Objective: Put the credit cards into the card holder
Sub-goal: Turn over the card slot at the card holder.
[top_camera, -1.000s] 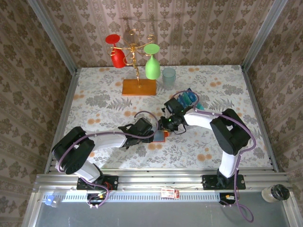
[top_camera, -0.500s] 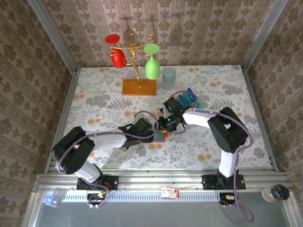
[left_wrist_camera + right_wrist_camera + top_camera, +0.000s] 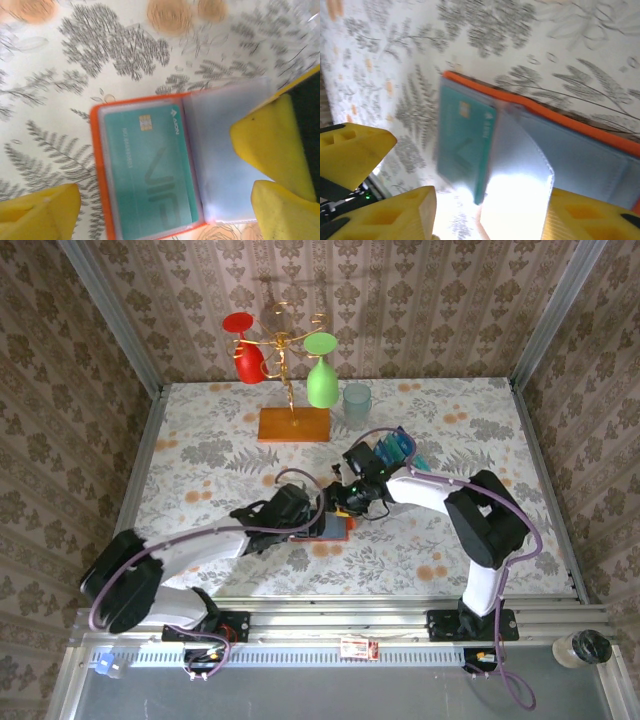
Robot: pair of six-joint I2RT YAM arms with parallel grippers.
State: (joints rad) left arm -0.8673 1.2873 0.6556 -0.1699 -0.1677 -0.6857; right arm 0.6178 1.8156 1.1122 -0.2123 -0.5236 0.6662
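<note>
Finds holder (image 3: 333, 527) lying open on the table, nearer than stand (image 3: 294, 424) and a little to its right. Records one teal card (image 3: 145, 165) seated face up in one pocket, square inside the orange rim. Notes the clear sleeve opposite empty and lifted slightly at its free edge. Finds left claw (image 3: 305, 520) released, fingers spread wide to either side of holder and gripping nothing. Finds right claw (image 3: 338, 502) likewise released, jaws apart over the sleeve side; cannot tell whether a finger touches the sleeve. Locates remaining cards (image 3: 396, 448) stacked to the right of stand and slightly nearer, well apart from both claws. Judges the step in hand as letting go after seating a card, with the task part done. Judges the next move to call for moving the right claw left over holder, then later pinching one card by its edges and sliding it flat under the clear sleeve. Advises steadying holder with the left claw against sliding.
</note>
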